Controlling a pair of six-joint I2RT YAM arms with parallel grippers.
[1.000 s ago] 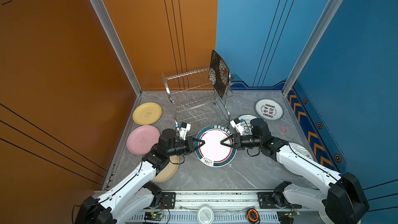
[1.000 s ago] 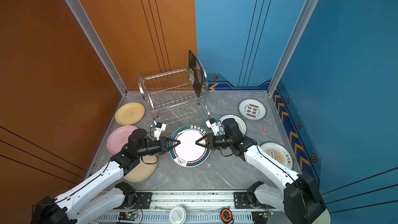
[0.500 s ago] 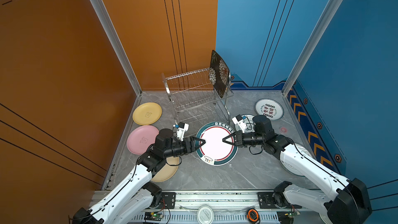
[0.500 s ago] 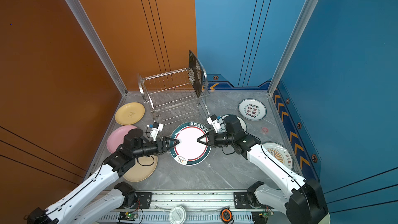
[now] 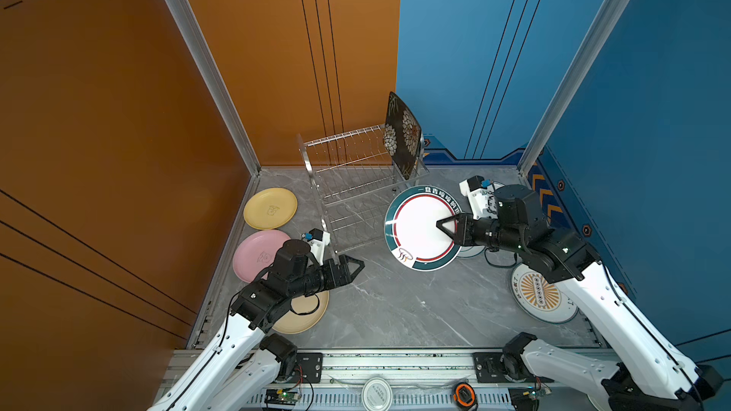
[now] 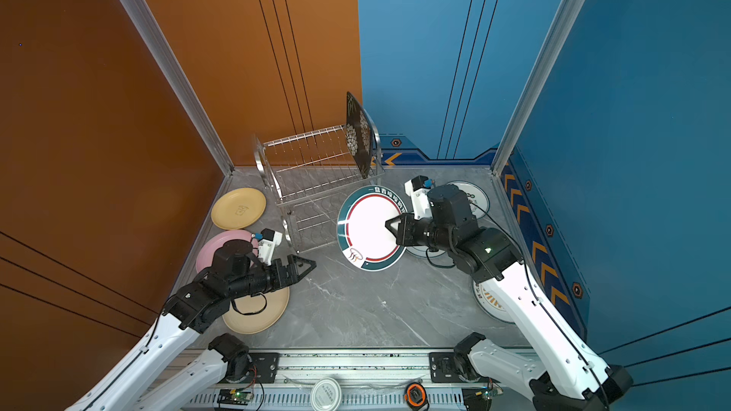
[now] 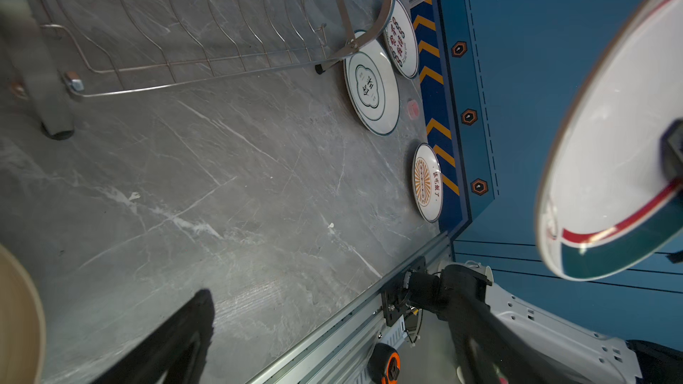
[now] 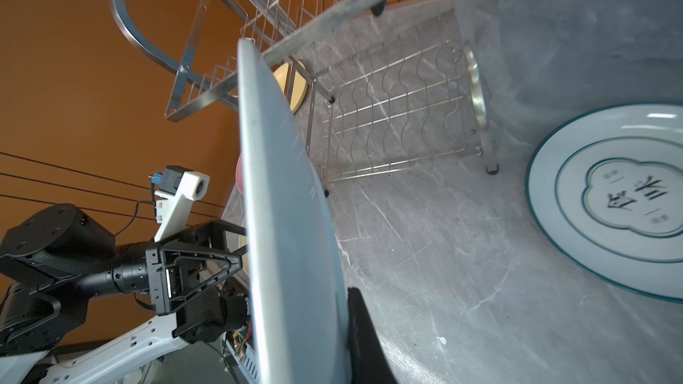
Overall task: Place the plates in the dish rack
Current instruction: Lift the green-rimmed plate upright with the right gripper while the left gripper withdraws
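My right gripper (image 5: pixel 445 225) (image 6: pixel 391 225) is shut on the rim of a large white plate with a green rim and red ring (image 5: pixel 419 227) (image 6: pixel 368 227). It holds the plate tilted above the floor, just in front of the dish rack (image 5: pixel 356 175) (image 6: pixel 312 168). In the right wrist view one finger (image 8: pixel 362 338) presses the plate's underside (image 8: pixel 284 197). A black floral plate (image 5: pixel 403 136) stands in the rack's upper tier. My left gripper (image 5: pixel 354 266) (image 6: pixel 306 264) is open and empty, apart from the held plate, above the beige plate (image 5: pixel 304 314).
Yellow (image 5: pixel 270 208) and pink (image 5: pixel 257 251) plates lie at the left wall. A sunburst plate (image 5: pixel 540 294), a cloud-motif plate (image 8: pixel 610 197) and a character plate (image 7: pixel 401 38) lie on the right. A white lid (image 5: pixel 376 393) and an orange tape measure (image 5: pixel 463 393) sit on the front rail.
My left gripper opened, let go of the green-rimmed plate and drew back to the left. The right gripper closed on the plate's rim and raised it, tilting it by the rack.
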